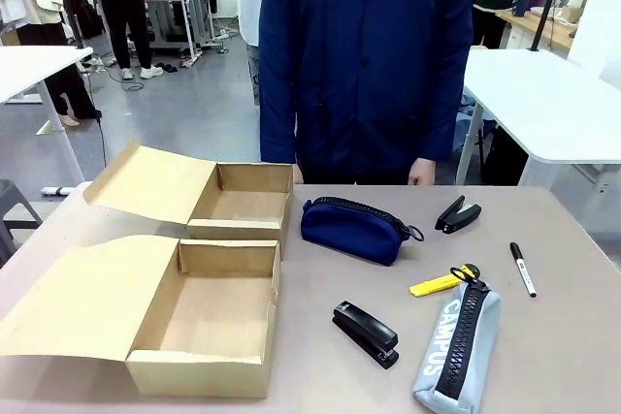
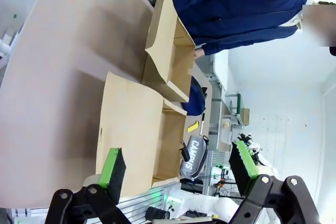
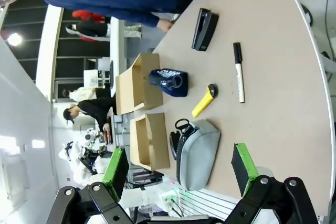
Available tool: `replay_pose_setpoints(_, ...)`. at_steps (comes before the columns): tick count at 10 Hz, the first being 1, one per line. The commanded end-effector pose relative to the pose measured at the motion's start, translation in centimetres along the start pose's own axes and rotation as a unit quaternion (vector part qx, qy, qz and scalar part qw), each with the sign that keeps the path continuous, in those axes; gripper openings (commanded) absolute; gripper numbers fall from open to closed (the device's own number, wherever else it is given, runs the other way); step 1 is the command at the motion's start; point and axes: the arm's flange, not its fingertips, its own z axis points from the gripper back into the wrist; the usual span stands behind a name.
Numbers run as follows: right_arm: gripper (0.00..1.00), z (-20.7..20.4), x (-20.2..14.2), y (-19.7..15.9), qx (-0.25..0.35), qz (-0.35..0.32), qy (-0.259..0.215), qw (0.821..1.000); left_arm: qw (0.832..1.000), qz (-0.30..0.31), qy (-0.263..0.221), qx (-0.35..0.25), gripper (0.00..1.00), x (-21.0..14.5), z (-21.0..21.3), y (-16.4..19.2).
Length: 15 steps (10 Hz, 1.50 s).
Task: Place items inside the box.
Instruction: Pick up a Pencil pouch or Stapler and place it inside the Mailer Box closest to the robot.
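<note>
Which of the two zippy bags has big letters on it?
The grey zip pencil case, lying nearest the robot's edge, says CAMPUS on its side. The navy blue zip pouch farther back shows only small white print.

"CAMPUS" on grey pencil case.

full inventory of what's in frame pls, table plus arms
near box: 1, brown cardboard, open, front left
far box: 1, brown cardboard, open, behind it
pouch: 1, navy, centre
stapler: 1, black, front centre
pencil case: 1, grey, "CAMPUS", front right
yellow tool: 1, yellow, just beyond the pencil case
marker: 1, white, black cap, right
stapler-like item: 1, black, far right
table: 1, beige
person: 1, navy coat, far side
left gripper: 1, black, green pads, open
right gripper: 1, same, open
</note>
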Motion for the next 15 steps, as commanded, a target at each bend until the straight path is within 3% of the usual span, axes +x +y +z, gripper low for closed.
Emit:
replay_pose_setpoints(1,1.0,-2.4,-1.2,2.8,-0.025,0.09,0.011,0.996,1.0,-0.009,-0.004,-0.01,1.0,0.3,0.2,0.1)
replay_pose_setpoints(3,1.0,-8.7,-5.1,9.4,-0.106,0.247,0.099,0.958,1.0,-0.009,-0.004,-0.01,1.0,0.3,0.2,0.1)
replay_pose_setpoints(4,1.0,-10.8,-6.5,11.0,-0.132,0.297,0.132,0.936,1.0,-0.009,-0.004,-0.01,1.0,0.3,0.2,0.1)
replay_pose_setpoints(5,1.0,-9.6,-5.4,10.3,-0.142,0.269,0.093,0.948,1.0,-0.009,-0.004,-0.01,1.0,0.3,0.2,0.1)
replay_pose_setpoints(6,1.0,-5.8,-2.7,7.5,-0.059,0.225,0.12,0.965,1.0,-0.009,-0.004,-0.01,1.0,0.3,0.2,0.1)
replay_pose_setpoints(7,1.0,-2.0,-1.1,3.8,-0.043,0.198,0.117,0.972,1.0,-0.009,-0.004,-0.01,1.0,0.3,0.2,0.1)
replay_pose_setpoints(9,1.0,4.5,0.1,-4.7,0.048,0.125,0.089,0.987,1.0,-0.009,-0.004,-0.01,1.0,0.3,0.2,0.1)
replay_pose_setpoints(10,1.0,5.8,-0.1,-7.6,0.13,0.101,0.076,0.983,1.0,-0.009,-0.004,-0.01,1.0,0.3,0.2,0.1)
replay_pose_setpoints(12,1.0,5.5,-0.3,-9.8,0.148,0.068,0.063,0.985,1.0,-0.009,-0.004,-0.01,1.0,0.3,0.2,0.1)
replay_pose_setpoints(14,1.0,4.4,0.6,-9.5,0.133,0.039,0.048,0.989,1.0,-0.009,-0.004,-0.01,1.0,0.3,0.2,0.1)
replay_pose_setpoints(15,1.0,5.2,-2.4,-9.7,0.138,0.047,0.044,0.988,1.0,-0.009,-0.004,-0.01,1.0,0.3,0.2,0.1)
